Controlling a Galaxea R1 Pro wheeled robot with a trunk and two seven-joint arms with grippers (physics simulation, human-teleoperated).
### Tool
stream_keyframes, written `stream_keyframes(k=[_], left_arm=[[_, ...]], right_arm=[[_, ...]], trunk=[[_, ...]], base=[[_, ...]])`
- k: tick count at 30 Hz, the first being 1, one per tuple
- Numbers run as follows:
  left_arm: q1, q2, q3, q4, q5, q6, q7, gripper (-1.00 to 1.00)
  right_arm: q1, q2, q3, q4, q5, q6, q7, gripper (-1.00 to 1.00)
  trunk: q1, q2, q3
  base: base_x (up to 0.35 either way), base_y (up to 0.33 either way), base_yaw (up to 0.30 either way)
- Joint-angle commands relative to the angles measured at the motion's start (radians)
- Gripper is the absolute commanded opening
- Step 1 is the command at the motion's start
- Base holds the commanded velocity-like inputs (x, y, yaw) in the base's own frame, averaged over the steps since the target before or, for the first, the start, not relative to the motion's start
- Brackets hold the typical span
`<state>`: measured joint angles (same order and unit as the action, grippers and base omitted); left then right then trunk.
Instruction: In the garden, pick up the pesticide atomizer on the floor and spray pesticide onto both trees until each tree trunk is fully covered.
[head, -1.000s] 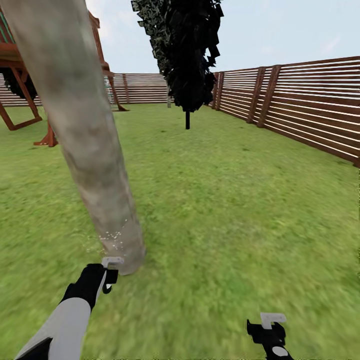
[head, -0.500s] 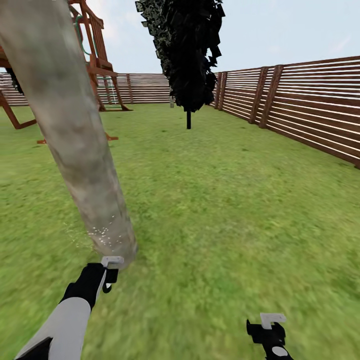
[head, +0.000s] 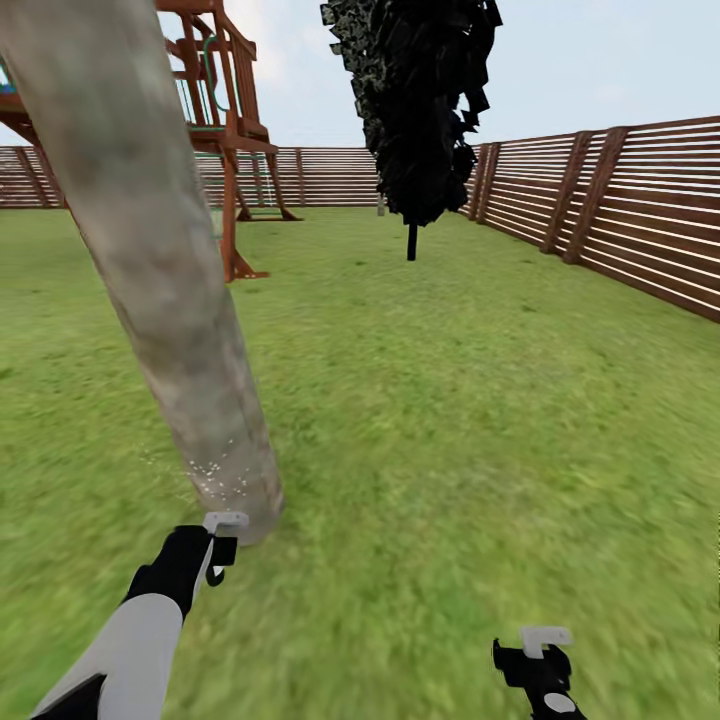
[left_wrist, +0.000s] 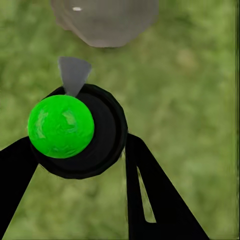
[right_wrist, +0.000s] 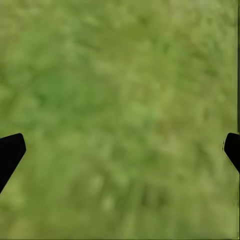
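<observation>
One tree trunk (head: 170, 290), thick and mottled grey-beige, leans across the left of the head view and meets the grass floor (head: 450, 430) just ahead of my left gripper (head: 216, 556). White spray specks (head: 215, 470) dot its base. In the left wrist view my left gripper (left_wrist: 77, 142) is shut on the pesticide atomizer (left_wrist: 82, 132), a black round body with a bright green cap and a grey nozzle pointing at the trunk's foot (left_wrist: 105, 20). My right gripper (head: 540, 662) hangs low over the grass at the right, open and holding nothing (right_wrist: 120, 150).
A wooden play frame (head: 225, 150) stands behind the trunk. A narrow dark cypress-like tree (head: 420, 110) rises mid-lawn. A reddish-brown slatted fence (head: 620, 210) runs along the right side and the back. Open grass stretches ahead and to the right.
The camera has swung, so the play frame, dark tree and fence sit further right in the picture. Both arms keep their places in view; specks stay at the trunk's base.
</observation>
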<state>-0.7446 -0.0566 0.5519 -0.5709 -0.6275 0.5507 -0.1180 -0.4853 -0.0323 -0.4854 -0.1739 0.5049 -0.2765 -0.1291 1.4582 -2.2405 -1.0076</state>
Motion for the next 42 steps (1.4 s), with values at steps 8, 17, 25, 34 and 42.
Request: stream_keyframes(k=[8,17,25,34,42], left_arm=[[-0.001,-0.002,0.008,-0.003,-0.012,0.003,-0.009,-1.00],[-0.001,0.000,0.009,-0.003,-0.008,0.005,-0.009,-1.00],[-0.001,0.008,0.008,-0.004,-0.008,0.005,-0.009,-1.00],[-0.020,0.000,0.007,-0.004,-0.008,0.013,-0.010,-1.00],[-0.033,-0.004,0.008,-0.004,-0.008,0.014,-0.010,-1.00]], right_arm=[[-0.001,0.000,-0.007,0.002,0.011,-0.004,-0.003,1.00],[-0.001,0.000,-0.007,0.002,0.011,-0.004,-0.003,1.00],[-0.001,0.000,-0.007,0.002,0.011,-0.004,-0.003,1.00],[-0.001,0.000,-0.007,0.003,0.012,-0.004,-0.003,1.00],[-0.001,0.000,-0.007,0.002,0.012,-0.004,-0.003,1.00]], trunk=[[0.000,0.000,-0.001],[0.000,0.000,-0.001],[0.000,0.000,-0.001],[0.000,0.000,-0.001],[0.000,0.000,-0.001]], base=[[0.013,-0.271,0.004],[0.180,-0.225,0.156],[0.140,-0.228,0.275],[-0.213,-0.209,0.276],[0.183,-0.151,0.163]])
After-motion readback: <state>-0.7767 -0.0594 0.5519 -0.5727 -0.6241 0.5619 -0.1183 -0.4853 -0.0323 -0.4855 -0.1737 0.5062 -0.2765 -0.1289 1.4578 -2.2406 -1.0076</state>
